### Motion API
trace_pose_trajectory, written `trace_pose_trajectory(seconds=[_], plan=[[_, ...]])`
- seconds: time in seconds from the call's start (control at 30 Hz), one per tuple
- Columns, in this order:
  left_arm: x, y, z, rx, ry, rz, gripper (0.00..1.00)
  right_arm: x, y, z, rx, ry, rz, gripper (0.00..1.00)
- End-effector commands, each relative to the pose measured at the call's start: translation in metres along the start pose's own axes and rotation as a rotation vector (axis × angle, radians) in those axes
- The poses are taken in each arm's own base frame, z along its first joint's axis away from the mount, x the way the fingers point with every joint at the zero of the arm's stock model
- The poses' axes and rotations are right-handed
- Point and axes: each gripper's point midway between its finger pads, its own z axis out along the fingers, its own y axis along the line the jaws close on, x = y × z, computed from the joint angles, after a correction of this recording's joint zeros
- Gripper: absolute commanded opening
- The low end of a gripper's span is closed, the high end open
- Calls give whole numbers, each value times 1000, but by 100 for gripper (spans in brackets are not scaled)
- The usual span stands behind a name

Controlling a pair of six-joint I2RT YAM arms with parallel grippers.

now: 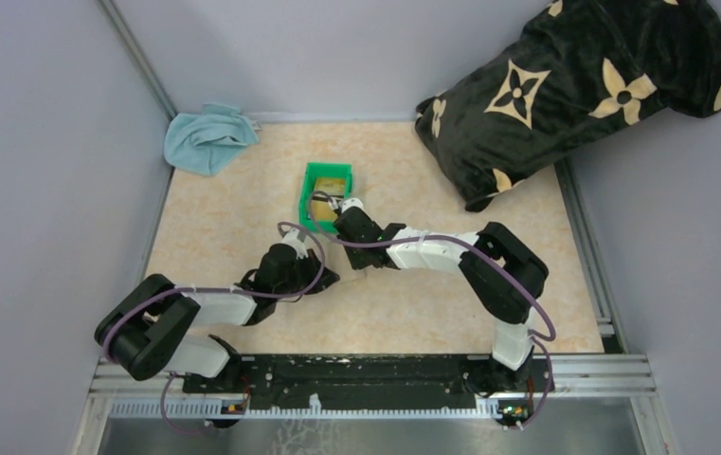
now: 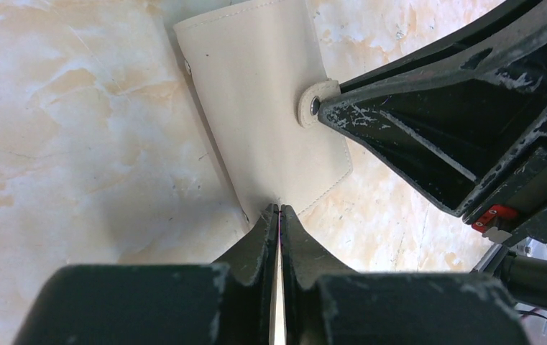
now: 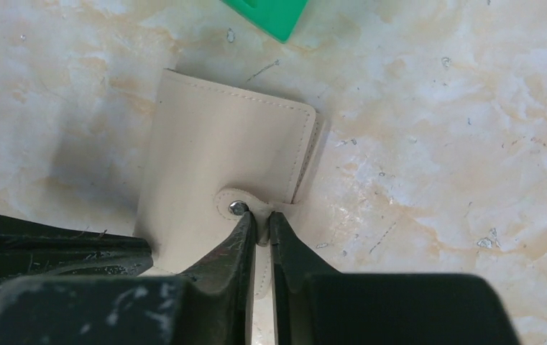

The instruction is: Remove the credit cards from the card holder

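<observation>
Both grippers hold the closed card holder.
I see the cream card holder [image 3: 220, 151] lying flat on the table [image 1: 224, 209], just on the near side of the green bin [image 1: 326, 172]. My left gripper [image 2: 279, 215] is pinched tight on one edge of it. My right gripper [image 3: 259, 226] has its jaws almost together around the snap tab [image 3: 238, 205], which is fastened on the holder's face.

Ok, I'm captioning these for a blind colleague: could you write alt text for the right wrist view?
The right gripper pinches the snap strap of a closed cream card holder lying flat on a marbled beige table. A corner of a green bin shows at the top edge, and no cards are visible.
</observation>
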Motion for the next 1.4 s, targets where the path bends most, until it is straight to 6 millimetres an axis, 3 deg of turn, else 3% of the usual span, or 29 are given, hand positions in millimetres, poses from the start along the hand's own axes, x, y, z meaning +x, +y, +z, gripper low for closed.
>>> trace_pose_trajectory(seconds=[0.0, 0.27, 0.57, 0.73, 0.9, 1.0, 1.13, 1.17, 1.37], plan=[[23, 22, -7, -74, 68, -2, 9, -15, 10, 0, -37, -34, 70, 4], [23, 21, -6, -69, 69, -8, 9, -25, 11, -18, -107, -76, 106, 0], [25, 22, -7, -67, 66, -22, 9, -33, 23, -37, -523, -79, 393, 0], [26, 23, -6, -70, 72, -19, 8, -32, 32, -52, -716, -72, 468, 0], [25, 21, -4, -65, 72, -24, 8, -36, 40, -63, -858, -76, 521, 0], [25, 21, -4, -65, 75, -23, 8, -33, 36, -59, -829, -76, 513, 1], [26, 21, -3, -66, 75, -27, 8, -28, 15, -46, -631, -97, 452, 47], [25, 21, -3, -66, 74, -29, 8, -34, 10, -49, -583, -120, 426, 53], [25, 21, -3, -66, 77, -27, 8, -46, 3, -49, -370, -161, 279, 54]])
